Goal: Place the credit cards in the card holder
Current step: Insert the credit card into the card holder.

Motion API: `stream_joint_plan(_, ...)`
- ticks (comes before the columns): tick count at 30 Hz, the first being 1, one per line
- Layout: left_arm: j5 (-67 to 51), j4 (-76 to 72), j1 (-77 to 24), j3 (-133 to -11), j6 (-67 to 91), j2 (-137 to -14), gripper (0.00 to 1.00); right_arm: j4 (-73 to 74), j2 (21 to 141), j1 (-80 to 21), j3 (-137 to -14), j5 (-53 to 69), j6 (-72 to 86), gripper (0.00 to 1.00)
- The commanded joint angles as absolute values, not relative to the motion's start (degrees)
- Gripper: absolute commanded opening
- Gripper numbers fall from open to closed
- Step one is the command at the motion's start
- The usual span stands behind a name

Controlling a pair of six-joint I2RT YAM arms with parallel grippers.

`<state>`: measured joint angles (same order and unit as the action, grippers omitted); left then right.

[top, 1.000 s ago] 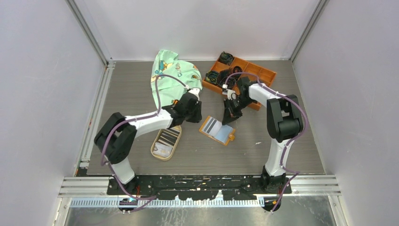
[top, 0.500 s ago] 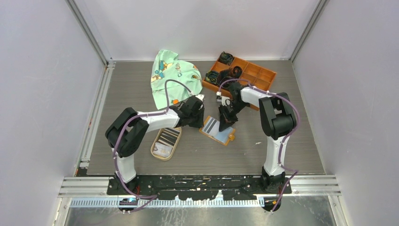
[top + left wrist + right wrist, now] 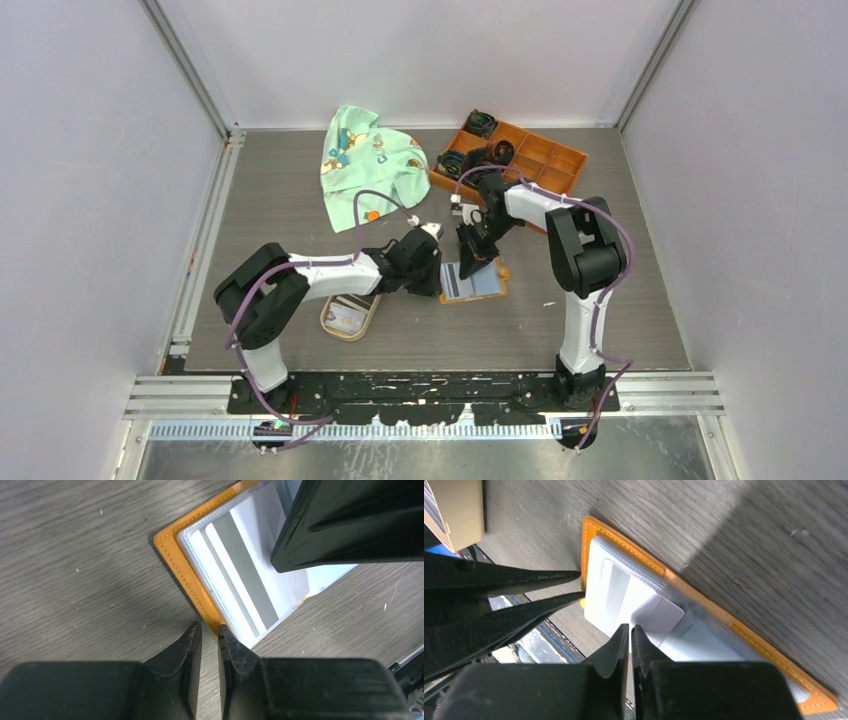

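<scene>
Card holder (image 3: 482, 285) lies open and flat at table (image 3: 620, 300) centre, slots up. A grey-striped card (image 3: 235, 575) sits in its left pocket. Right gripper (image 3: 630, 628) comes in from 12 o'clock, jaws closed to a hairline on the edge of a white card (image 3: 656, 617) lying over the slots. Left gripper (image 3: 209, 627) is at the holder's 9 o'clock rim, jaws nearly closed with a thin slit, tips touching the orange edge and nothing between them. More cards (image 3: 352, 300) lie in the tan dish (image 3: 330, 322) at 8 o'clock.
</scene>
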<state>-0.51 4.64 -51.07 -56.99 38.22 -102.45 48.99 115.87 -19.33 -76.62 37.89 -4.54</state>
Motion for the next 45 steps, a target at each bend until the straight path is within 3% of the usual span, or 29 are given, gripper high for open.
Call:
stream_joint_plan(1, -0.57, 5.34, -51.35, -54.98, 40.16, -100.4, 0.2, 50.96, 108.29, -19.08, -77.82, 37.14, -10.6, 0.14)
stream_joint_plan(5, -0.8, 5.59, -51.33, -55.16, 40.17, -99.76, 0.2, 48.91, 103.61, -19.02, -73.66, 32.63, -11.03, 0.32)
stream_joint_plan(16, -2.39, 3.39, -51.58, -54.84, 41.22, -101.04, 0.2, 47.94, 110.46, -20.48, -73.95, 29.89, -7.46, 0.43)
stream_joint_plan(29, -3.32, 1.69, -52.73, -55.61, 42.09, -103.27, 0.2, 49.06, 115.4, -20.47, -75.78, 41.26, -6.15, 0.45)
stream_joint_plan(45, -3.23, 1.1, -52.82, -55.57, 42.01, -102.86, 0.19, 48.31, 113.26, -18.26, -75.64, 50.61, -6.83, 0.39)
